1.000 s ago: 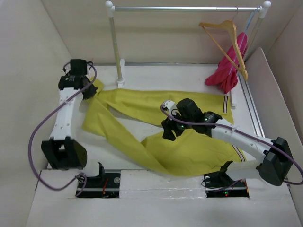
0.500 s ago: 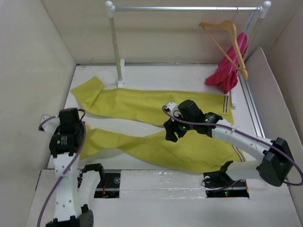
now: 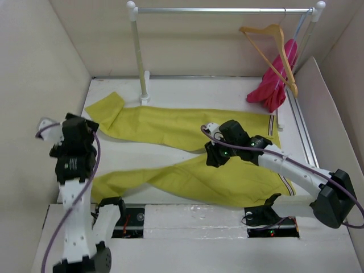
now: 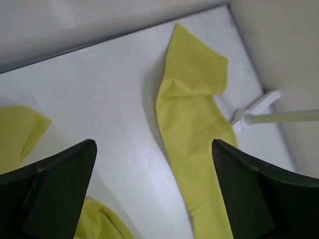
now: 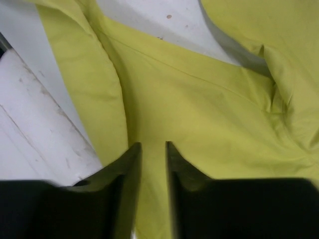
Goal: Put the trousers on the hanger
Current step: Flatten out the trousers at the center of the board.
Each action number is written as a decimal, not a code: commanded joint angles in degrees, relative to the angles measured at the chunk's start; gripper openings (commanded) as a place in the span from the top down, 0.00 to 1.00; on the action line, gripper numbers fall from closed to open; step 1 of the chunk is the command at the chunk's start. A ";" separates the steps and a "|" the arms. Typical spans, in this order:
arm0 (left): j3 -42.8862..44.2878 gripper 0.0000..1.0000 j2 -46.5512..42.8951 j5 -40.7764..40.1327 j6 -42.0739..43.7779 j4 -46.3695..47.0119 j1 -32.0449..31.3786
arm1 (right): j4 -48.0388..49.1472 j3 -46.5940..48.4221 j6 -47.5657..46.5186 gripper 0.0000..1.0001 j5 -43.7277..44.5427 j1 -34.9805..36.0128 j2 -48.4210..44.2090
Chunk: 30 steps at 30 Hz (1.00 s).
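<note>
Trousers [image 3: 170, 122] lie left–right; right claw [image 3: 219, 154] over the crotch, near-clenched — grasp unclear — nearer the hanger [image 3: 289, 65]; left claw [image 4: 153, 147] released.

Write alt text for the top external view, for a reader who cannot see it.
Long yellow-green cloth trousers lie spread across a white table, the right gripper low over their middle and the left gripper near the left edge. Behind, a light tan wooden hanger and a magenta-pink garment hang at the right end of a white-and-silver metal clothes rail.
</note>
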 commanded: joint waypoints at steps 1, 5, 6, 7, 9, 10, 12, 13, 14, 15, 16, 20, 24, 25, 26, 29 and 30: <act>-0.43 0.02 12.31 7.99 15.90 9.07 0.09 | 1.19 1.16 0.89 0.74 -1.00 -1.15 -0.93; 1.67 0.73 24.97 11.08 15.58 13.21 0.09 | 1.89 2.04 3.86 1.00 1.28 -2.72 -3.12; 4.90 1.00 31.87 12.91 15.04 14.79 0.09 | 3.11 1.26 5.88 1.00 3.81 -4.74 -5.91; 4.93 1.00 31.94 12.93 15.04 15.15 0.09 | 3.12 1.25 5.90 1.00 3.83 -4.76 -5.94; 10.17 1.00 39.03 15.81 14.43 16.11 0.09 | 4.35 0.12 9.14 0.93 5.23 -9.31 -8.65; 11.60 1.00 40.88 17.31 14.25 16.82 0.09 | 4.53 -0.15 9.85 0.86 5.33 -11.24 -9.27; 14.32 1.00 44.92 23.35 13.20 20.40 0.09 | 5.32 -0.59 12.48 0.65 5.68 -17.48 -10.33; 14.42 1.00 45.55 24.95 12.84 22.08 -1.30 | 5.93 -1.29 13.36 0.59 5.59 -19.85 -11.21; 14.43 1.00 45.99 26.19 12.67 23.84 -4.36 | 6.37 -1.73 15.46 0.48 5.68 -22.22 -11.47; 14.51 1.00 46.52 26.55 12.06 26.38 -8.13 | 8.12 -2.95 17.65 0.41 5.33 -27.38 -11.83; 14.17 1.00 46.53 26.73 11.96 27.79 -8.17 | 8.83 -3.66 17.68 0.41 5.07 -30.22 -11.83; 11.80 1.00 45.39 26.38 14.07 33.51 -18.26 | 15.40 -7.26 23.03 0.31 5.24 -44.72 -9.82; 8.64 1.00 43.19 24.09 14.25 36.67 -23.20 | 15.78 -2.81 20.94 0.26 7.60 -55.45 0.71; 7.76 1.00 42.49 24.35 14.07 37.29 -23.20 | 15.95 -1.31 19.80 0.25 8.39 -56.86 3.35; 7.14 1.00 41.18 24.01 13.81 37.74 -23.20 | 15.35 0.18 17.87 0.24 8.92 -59.40 5.99; 5.46 1.00 39.41 24.09 14.95 38.53 -22.51 | 15.26 4.50 14.35 0.21 5.78 -64.67 15.92; 4.94 1.00 39.23 24.53 15.65 37.84 -22.50 | 15.17 5.90 13.38 0.20 1.85 -65.65 20.03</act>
